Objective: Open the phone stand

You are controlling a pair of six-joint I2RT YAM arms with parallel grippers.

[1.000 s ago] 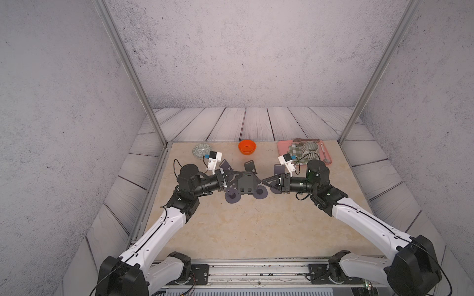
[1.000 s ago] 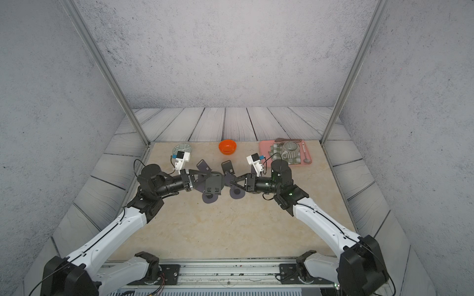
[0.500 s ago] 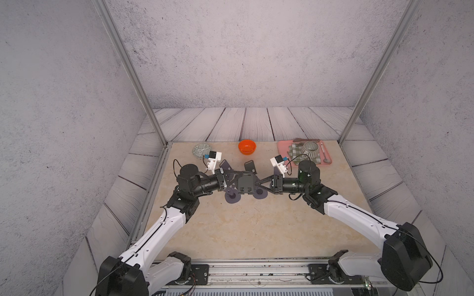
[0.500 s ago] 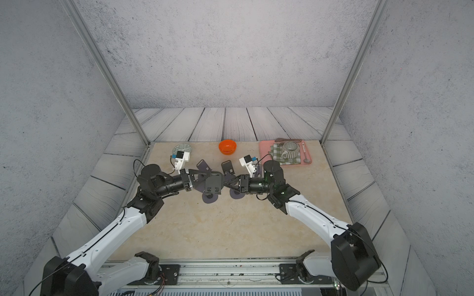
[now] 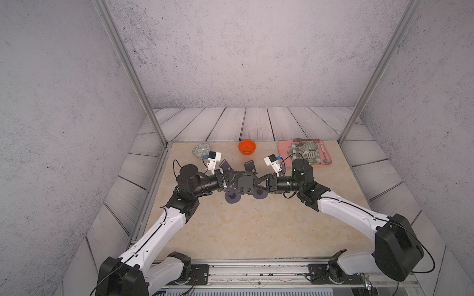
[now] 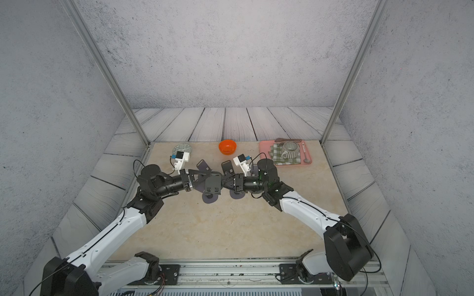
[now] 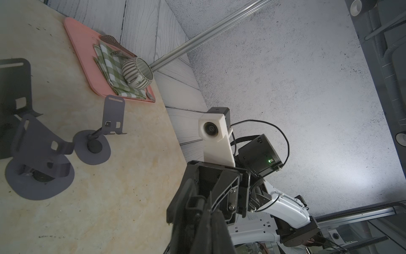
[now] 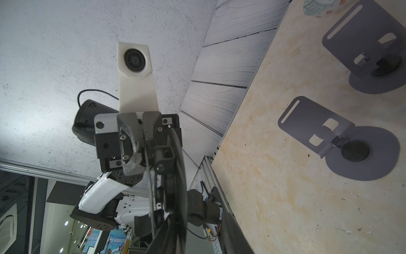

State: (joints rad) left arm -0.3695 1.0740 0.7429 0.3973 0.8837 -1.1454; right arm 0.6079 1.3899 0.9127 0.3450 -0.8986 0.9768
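Nearest me, two white arms rise from the rail and meet over the middle of the counter (image 5: pixel 243 230). Between them hangs the phone stand (image 5: pixel 245 182), a dark folded plate lifted clear of the surface. The left tool (image 5: pixel 237 179) is clenched on the plate's edge. The right tool (image 5: pixel 256 180) is released, its jaws part-spread either side of the stand's round base (image 8: pixel 180 176), which I see edge-on. I think they do not yet pinch it, though that view is cramped.

To do this step well, I should close the right tool squarely on the base and hold the left steady. Then I should swing the base slowly about the hinge, without twisting.

Just beneath and behind are other stands (image 5: pixel 250 166), already unfolded, so I must stay high. Farther back sit an orange bowl (image 5: pixel 247 147), a patterned dish (image 5: pixel 200 150) and a pink tray (image 5: pixel 283 151) carrying a striped mug (image 5: pixel 310 150).
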